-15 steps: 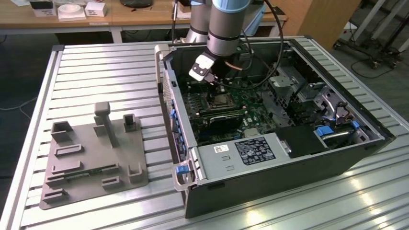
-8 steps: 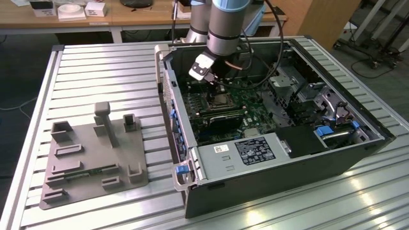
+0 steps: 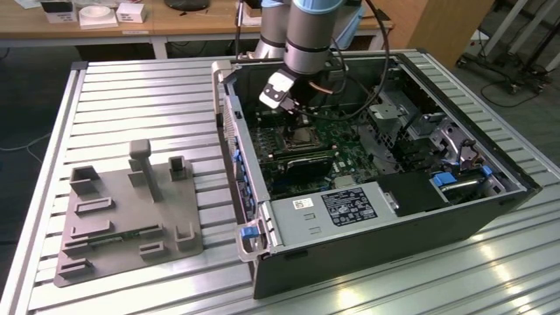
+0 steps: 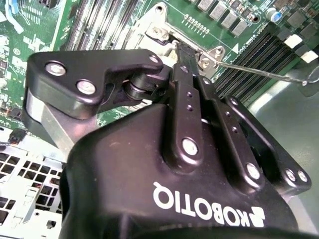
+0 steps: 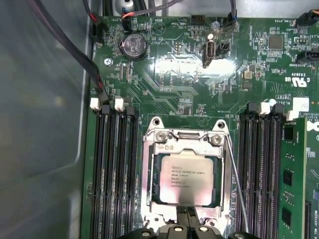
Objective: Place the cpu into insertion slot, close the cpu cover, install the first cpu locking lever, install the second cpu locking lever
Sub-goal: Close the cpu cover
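End effector [image 5: 188, 215]: we see its fingers [image 4: 189, 99] pressed together at the edge of the socket [image 5: 147, 189], over the green board [image 5: 174, 79].
Chip [image 5: 185, 179]: seated in the socket, framed by the cover [image 5: 187, 145].
Cover: lying flat around the chip; a wire lever [image 5: 237, 184] runs beside it.
Surface [image 3: 140, 98]: slatted metal, carrying the open computer case [image 3: 368, 243] and a grey moulded tray [image 3: 122, 216].
Room: wooden desk [image 3: 175, 23] behind, with white boxes [image 3: 96, 14].

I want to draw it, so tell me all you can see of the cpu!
The cpu is a small flat square with a dull silver-grey metal top bearing fine print. It lies level in the insertion slot, showing through the window of the silvery cpu cover, whose frame overlaps its edges. The shut tool is at one edge of the frame; contact cannot be told.
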`<state>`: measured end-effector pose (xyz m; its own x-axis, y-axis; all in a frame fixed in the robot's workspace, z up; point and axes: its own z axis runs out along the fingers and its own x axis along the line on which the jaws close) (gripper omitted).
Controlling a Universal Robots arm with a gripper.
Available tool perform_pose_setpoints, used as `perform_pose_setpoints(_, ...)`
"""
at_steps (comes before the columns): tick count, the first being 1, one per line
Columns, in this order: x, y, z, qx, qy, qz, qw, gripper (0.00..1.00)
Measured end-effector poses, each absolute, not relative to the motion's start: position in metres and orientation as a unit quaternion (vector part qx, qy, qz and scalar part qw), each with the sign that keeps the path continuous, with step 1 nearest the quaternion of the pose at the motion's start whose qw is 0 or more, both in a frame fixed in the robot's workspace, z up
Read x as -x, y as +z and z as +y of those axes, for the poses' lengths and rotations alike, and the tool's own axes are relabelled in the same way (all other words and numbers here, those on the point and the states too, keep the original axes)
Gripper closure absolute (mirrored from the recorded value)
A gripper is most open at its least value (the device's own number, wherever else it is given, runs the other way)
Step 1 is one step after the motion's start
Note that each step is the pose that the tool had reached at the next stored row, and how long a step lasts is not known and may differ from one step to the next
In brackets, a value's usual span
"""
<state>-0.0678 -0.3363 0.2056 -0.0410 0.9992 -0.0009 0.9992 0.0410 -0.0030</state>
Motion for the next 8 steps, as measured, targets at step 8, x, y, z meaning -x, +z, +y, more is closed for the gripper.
perform_pose_setpoints(8,0.049,0.206,-0.336,0.692,0.001,-0.721,0.001,0.9)
